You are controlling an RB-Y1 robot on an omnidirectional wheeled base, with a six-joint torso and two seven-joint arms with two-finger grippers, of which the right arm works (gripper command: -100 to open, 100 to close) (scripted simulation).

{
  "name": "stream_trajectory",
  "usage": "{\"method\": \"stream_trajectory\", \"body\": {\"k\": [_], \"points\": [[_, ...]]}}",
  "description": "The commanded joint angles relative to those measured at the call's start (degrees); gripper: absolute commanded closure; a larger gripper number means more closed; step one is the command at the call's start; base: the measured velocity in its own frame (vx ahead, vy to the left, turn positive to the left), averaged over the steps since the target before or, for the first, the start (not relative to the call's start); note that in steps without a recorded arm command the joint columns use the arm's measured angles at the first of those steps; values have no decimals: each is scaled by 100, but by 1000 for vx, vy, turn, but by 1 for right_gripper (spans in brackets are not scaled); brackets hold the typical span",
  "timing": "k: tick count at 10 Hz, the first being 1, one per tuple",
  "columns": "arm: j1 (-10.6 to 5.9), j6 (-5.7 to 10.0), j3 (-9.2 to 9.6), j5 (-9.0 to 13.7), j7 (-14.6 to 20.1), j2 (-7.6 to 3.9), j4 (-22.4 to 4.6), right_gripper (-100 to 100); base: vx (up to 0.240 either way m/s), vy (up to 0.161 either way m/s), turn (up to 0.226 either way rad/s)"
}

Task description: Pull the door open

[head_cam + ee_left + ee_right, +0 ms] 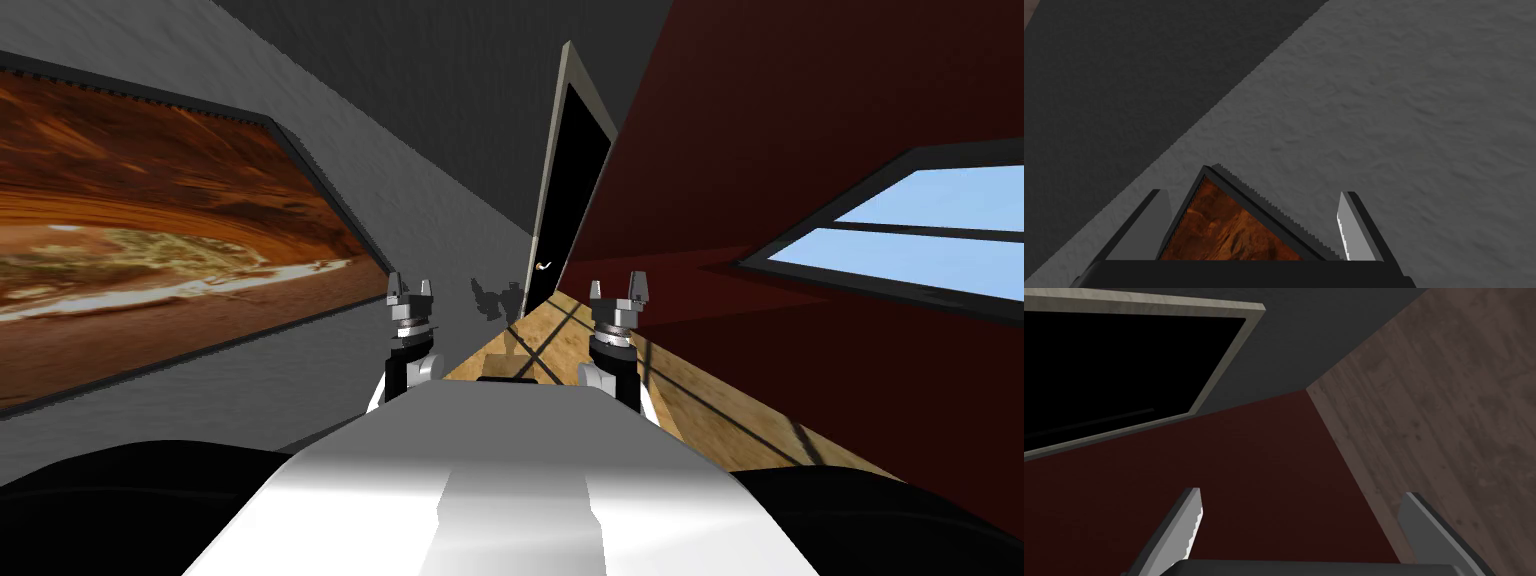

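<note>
Door frame (552, 150) far ahead | left end effector (411, 285) apart | right end effector (618, 286) apart | painting (150, 230) left, window (920, 240) right

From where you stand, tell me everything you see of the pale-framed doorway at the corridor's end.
The tall, narrow doorway with a pale beige frame stands far ahead, between the grey wall and the dark red wall. Its frame encloses a black area. A small pale object shows low by its left jamb. Nothing touches it.

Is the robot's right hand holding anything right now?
No: the right gripper stands open with nothing in it, and the dark red wall lies beyond.
</note>
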State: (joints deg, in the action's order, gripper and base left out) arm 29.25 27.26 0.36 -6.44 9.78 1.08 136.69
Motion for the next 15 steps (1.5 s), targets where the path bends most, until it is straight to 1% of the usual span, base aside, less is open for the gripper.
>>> {"method": "stream_trajectory", "body": {"k": [1, 2, 3, 5, 6, 7, 9, 15], "points": [[-67, 20, 21, 53, -20, -61, -168, -100, 39, -65, 67], [-67, 20, 21, 53, -20, -61, -74, -100, 37, -70, 95], [-67, 20, 21, 53, -20, -61, -168, -100, 22, -36, 6], [-180, 55, 58, 142, -55, -155, -455, -100, 67, -79, 99], [-217, 66, 70, 172, -66, -184, -550, -100, 72, -103, 99], [-299, 91, 96, 236, -91, -247, -756, -100, 71, -124, 151], [-383, 117, 124, 304, -116, -310, -970, -100, 96, -130, 110], [-706, 216, 228, 559, -214, -533, -1784, -100, 63, -101, 113]]}}
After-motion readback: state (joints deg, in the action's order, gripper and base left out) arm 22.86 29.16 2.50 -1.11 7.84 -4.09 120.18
